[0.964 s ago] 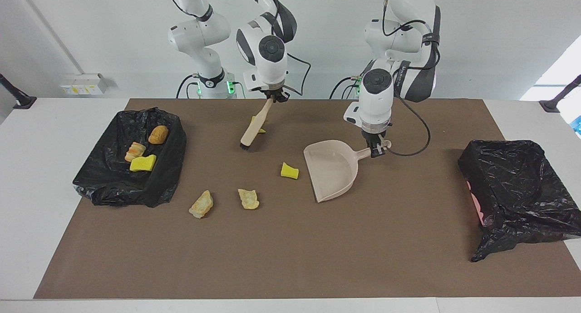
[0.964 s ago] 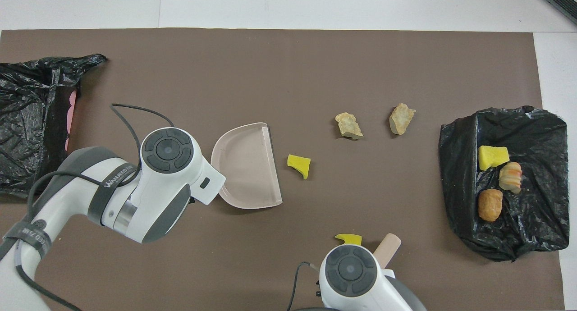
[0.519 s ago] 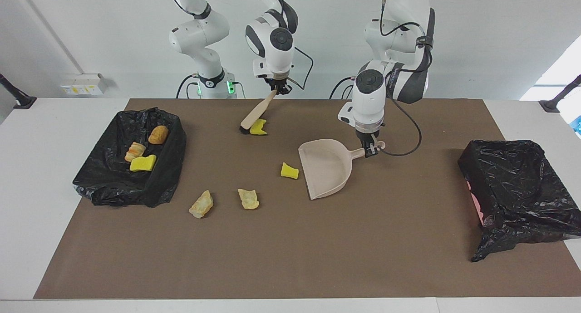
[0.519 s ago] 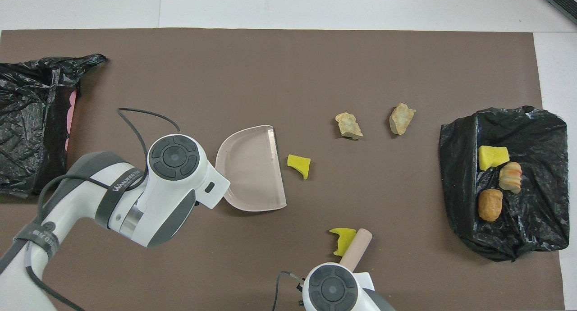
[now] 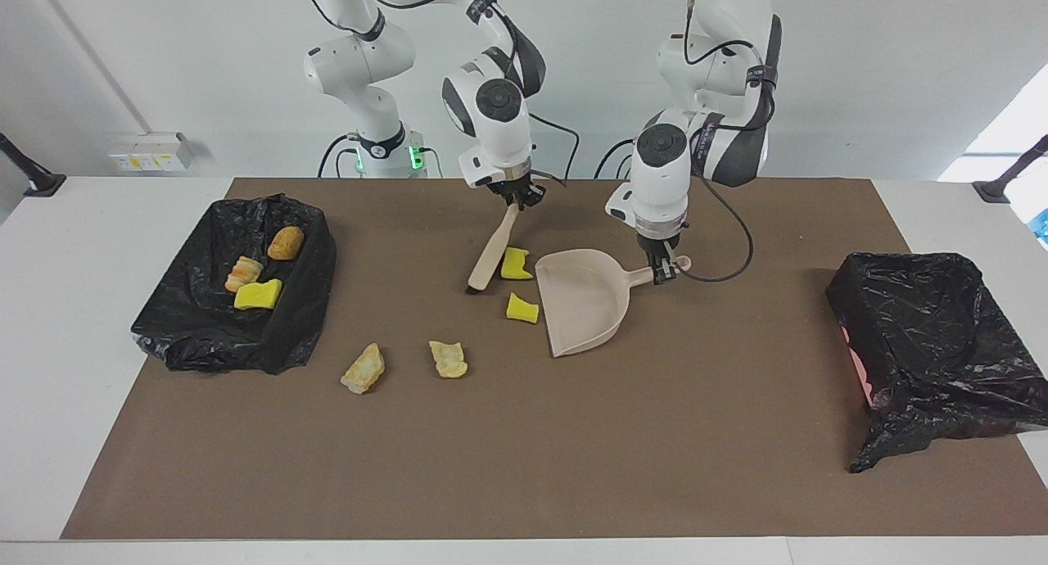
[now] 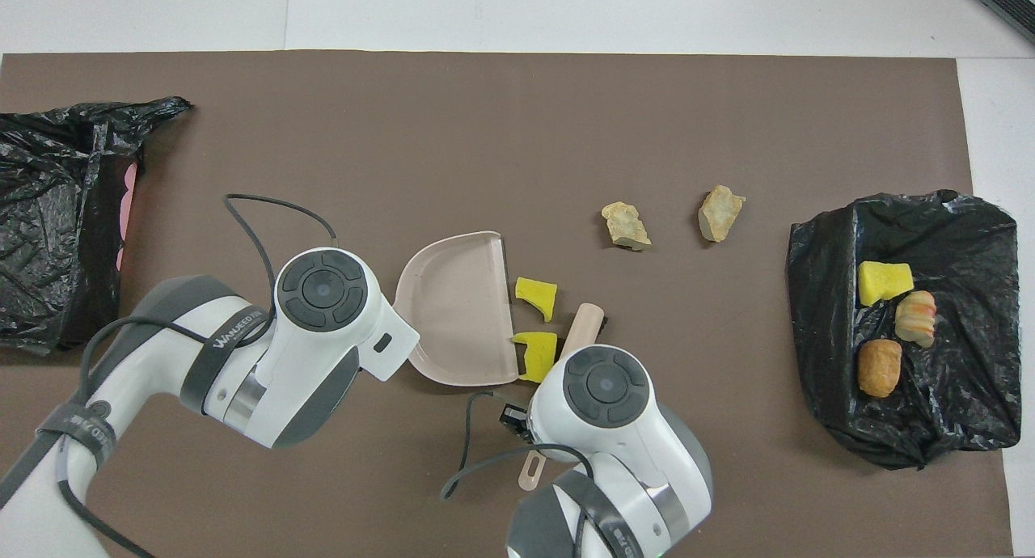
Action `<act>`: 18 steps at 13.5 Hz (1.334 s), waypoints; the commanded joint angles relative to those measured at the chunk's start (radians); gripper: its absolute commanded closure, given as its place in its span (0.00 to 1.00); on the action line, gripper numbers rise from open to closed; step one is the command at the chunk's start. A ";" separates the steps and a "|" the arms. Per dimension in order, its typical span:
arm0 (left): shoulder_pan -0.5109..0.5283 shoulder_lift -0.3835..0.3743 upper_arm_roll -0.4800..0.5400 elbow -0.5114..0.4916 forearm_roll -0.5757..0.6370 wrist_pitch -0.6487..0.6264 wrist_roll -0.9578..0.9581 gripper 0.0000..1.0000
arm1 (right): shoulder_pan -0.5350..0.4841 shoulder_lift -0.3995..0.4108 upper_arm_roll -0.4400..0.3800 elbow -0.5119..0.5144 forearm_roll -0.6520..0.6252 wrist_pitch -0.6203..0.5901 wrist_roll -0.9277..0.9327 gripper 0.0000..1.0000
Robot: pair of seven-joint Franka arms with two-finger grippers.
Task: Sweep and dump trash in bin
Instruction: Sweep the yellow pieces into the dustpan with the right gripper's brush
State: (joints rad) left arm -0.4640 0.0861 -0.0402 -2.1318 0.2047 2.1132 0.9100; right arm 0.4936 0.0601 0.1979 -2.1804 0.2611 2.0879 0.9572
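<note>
Trash: push yellow sponge (image 5: 516, 263) squarely into dustpan (image 5: 583, 301) mouth, right tool (image 5: 514, 199) gripping brush (image 5: 494, 250), left tool (image 5: 663, 268) clamping dustpan handle.

The middle of the desk (image 5: 737, 499) is crowded: the beige plastic dustpan (image 5: 583, 303) lies on the brown mat (image 5: 524, 467), with two bright yellow sponge chunks (image 5: 516, 264) (image 5: 522, 309) just beside its open lip. The pale wooden-handled brush (image 5: 494, 254) slants down against the nearer-to-robots chunk, closing that side. Two tan bread-like lumps (image 5: 363, 369) (image 5: 449, 359) lie apart on the mat, farther from the robots, with passable gaps between them. Black-bag-lined bins (image 5: 237, 336) (image 5: 941, 352) block both ends of the mat. The wide strip of mat farthest from the robots lies open.
</note>
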 commanded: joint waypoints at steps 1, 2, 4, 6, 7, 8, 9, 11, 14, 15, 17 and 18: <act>-0.045 -0.029 0.006 -0.051 0.018 0.040 0.026 1.00 | -0.006 0.095 0.011 0.100 -0.022 0.032 -0.089 1.00; -0.051 -0.029 0.006 -0.051 0.016 0.042 0.023 1.00 | -0.001 0.101 0.011 0.117 -0.016 0.035 -0.128 1.00; -0.064 -0.028 0.006 -0.054 0.010 0.053 0.021 1.00 | 0.014 0.101 0.018 0.123 0.003 0.040 -0.176 1.00; -0.062 -0.025 0.006 -0.069 0.009 0.102 0.021 1.00 | 0.014 0.090 0.058 0.143 0.006 -0.024 -0.184 1.00; -0.050 -0.022 0.008 -0.066 0.009 0.108 0.029 1.00 | 0.004 0.086 0.058 0.162 0.003 -0.073 -0.204 1.00; -0.038 -0.017 0.008 -0.060 0.007 0.108 0.030 1.00 | -0.012 0.072 0.054 0.178 0.003 -0.118 -0.233 1.00; -0.019 -0.014 0.008 -0.057 0.002 0.113 0.032 1.00 | -0.038 0.061 0.052 0.191 0.001 -0.143 -0.245 1.00; 0.007 -0.003 0.008 -0.045 -0.022 0.114 0.035 1.00 | -0.093 0.041 0.049 0.209 -0.011 -0.195 -0.253 1.00; 0.059 0.020 0.008 -0.011 -0.025 0.105 0.052 1.00 | -0.162 0.027 0.044 0.238 -0.153 -0.300 -0.306 1.00; 0.071 0.024 0.008 -0.005 -0.025 0.103 0.062 1.00 | -0.193 0.029 0.044 0.238 -0.230 -0.313 -0.351 1.00; 0.100 0.041 0.008 0.021 -0.043 0.091 0.066 1.00 | -0.291 0.046 0.046 0.240 -0.322 -0.307 -0.449 1.00; 0.113 0.050 0.008 0.038 -0.082 0.073 0.063 1.00 | -0.338 0.059 0.046 0.241 -0.356 -0.295 -0.487 1.00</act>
State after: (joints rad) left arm -0.3800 0.1005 -0.0309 -2.1392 0.1709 2.2006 0.9566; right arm 0.2452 0.0968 0.2313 -1.9498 -0.0334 1.7899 0.5575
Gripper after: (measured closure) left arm 0.687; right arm 0.731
